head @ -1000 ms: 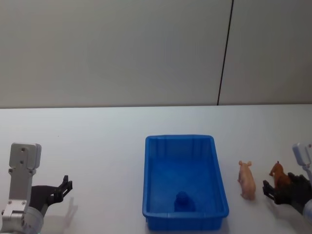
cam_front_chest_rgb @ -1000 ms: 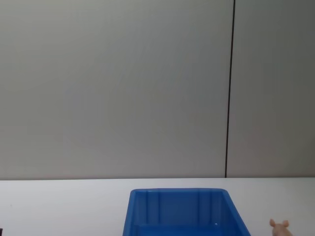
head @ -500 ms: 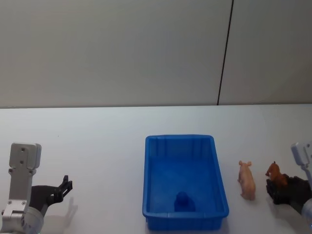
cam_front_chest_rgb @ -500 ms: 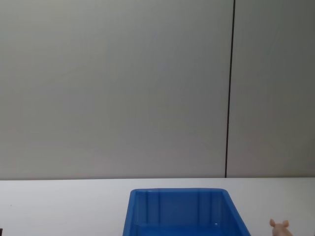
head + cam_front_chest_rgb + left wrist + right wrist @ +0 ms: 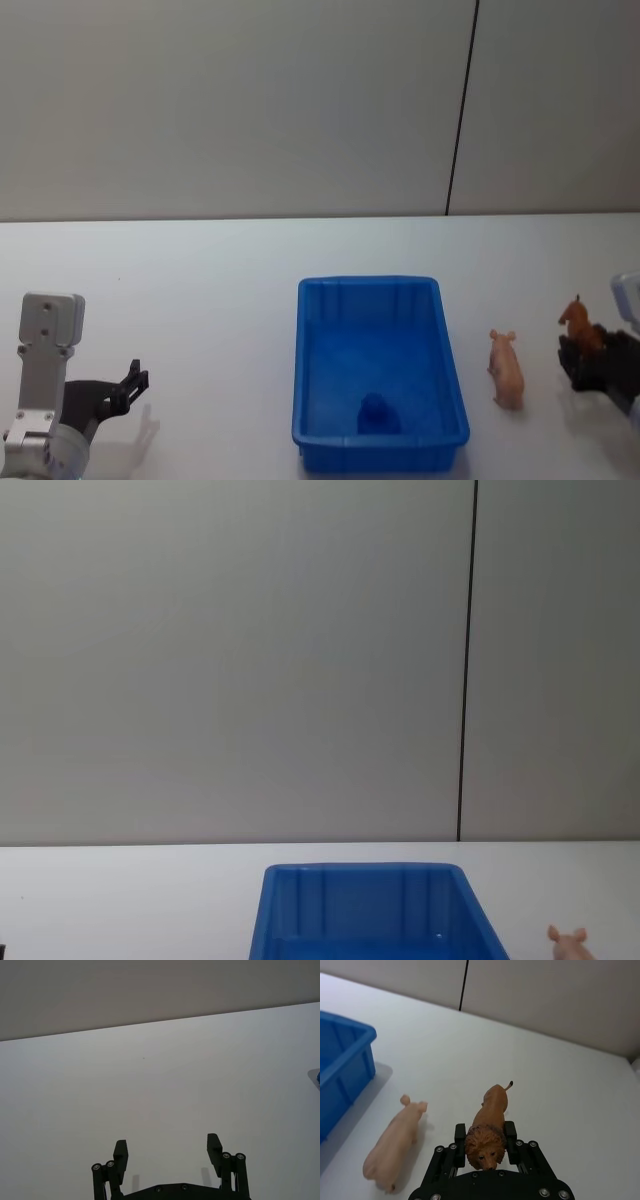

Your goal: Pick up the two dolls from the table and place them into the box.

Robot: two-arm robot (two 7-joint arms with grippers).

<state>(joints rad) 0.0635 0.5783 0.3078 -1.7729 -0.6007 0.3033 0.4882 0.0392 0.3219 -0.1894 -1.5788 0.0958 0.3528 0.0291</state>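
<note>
My right gripper (image 5: pixel 583 348) (image 5: pixel 485 1134) is shut on the reddish brown lion doll (image 5: pixel 576 319) (image 5: pixel 489 1125) and holds it just above the table (image 5: pixel 200 300) at the far right. The pale pink pig doll (image 5: pixel 507 369) (image 5: pixel 395 1152) (image 5: pixel 568 941) lies on the table between that gripper and the box. The bright blue box (image 5: pixel 299 370) (image 5: pixel 350 1060) (image 5: pixel 360 870) stands at the middle front. My left gripper (image 5: pixel 130 385) (image 5: pixel 167 1147) rests open over bare table at the front left, holding nothing.
A small dark blue lump (image 5: pixel 378 412) lies at the near end of the box floor. A grey wall with a dark vertical seam (image 5: pixel 460 110) rises behind the table's far edge.
The right gripper has lifted the brown doll off the table and drifted slightly to the right. The pink doll, the box and the left arm have not moved.
</note>
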